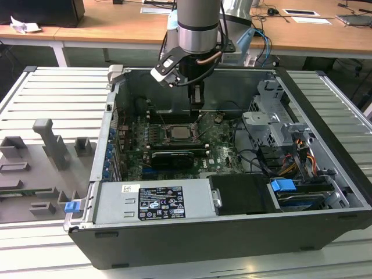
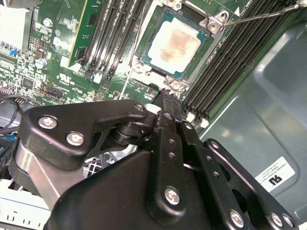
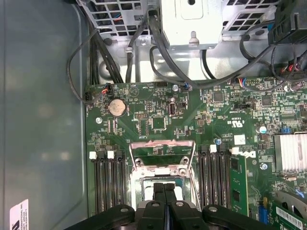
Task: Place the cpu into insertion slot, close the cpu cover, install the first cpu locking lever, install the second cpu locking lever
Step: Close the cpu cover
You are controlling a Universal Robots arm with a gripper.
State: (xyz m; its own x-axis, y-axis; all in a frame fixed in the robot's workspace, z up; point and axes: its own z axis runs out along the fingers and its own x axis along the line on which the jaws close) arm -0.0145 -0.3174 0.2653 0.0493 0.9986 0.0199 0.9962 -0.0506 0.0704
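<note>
The cpu (image 2: 173, 44), silvery-topped with a green edge, lies in the insertion slot (image 1: 177, 132) on the green board. In the first wrist view the cpu cover (image 3: 160, 168), a silver frame with a square window, stands lifted off the socket on its far side. My gripper (image 3: 164, 191) hangs low inside the case, just above the socket's edge, with its black fingers (image 2: 165, 103) pressed together and nothing between them. In the exterior view the gripper (image 1: 197, 96) sits just behind the socket. A thin wire locking lever (image 2: 259, 15) sticks out beside the socket, unlatched.
Black memory slots (image 3: 108, 187) flank the socket on both sides. A black graphics card (image 1: 171, 158) lies in front of it. The power supply (image 1: 151, 200), drive cage (image 1: 273, 116), loose cables (image 3: 158, 62) and case walls (image 1: 325, 133) hem in the board. Grey fixtures (image 1: 55, 142) stand outside the case.
</note>
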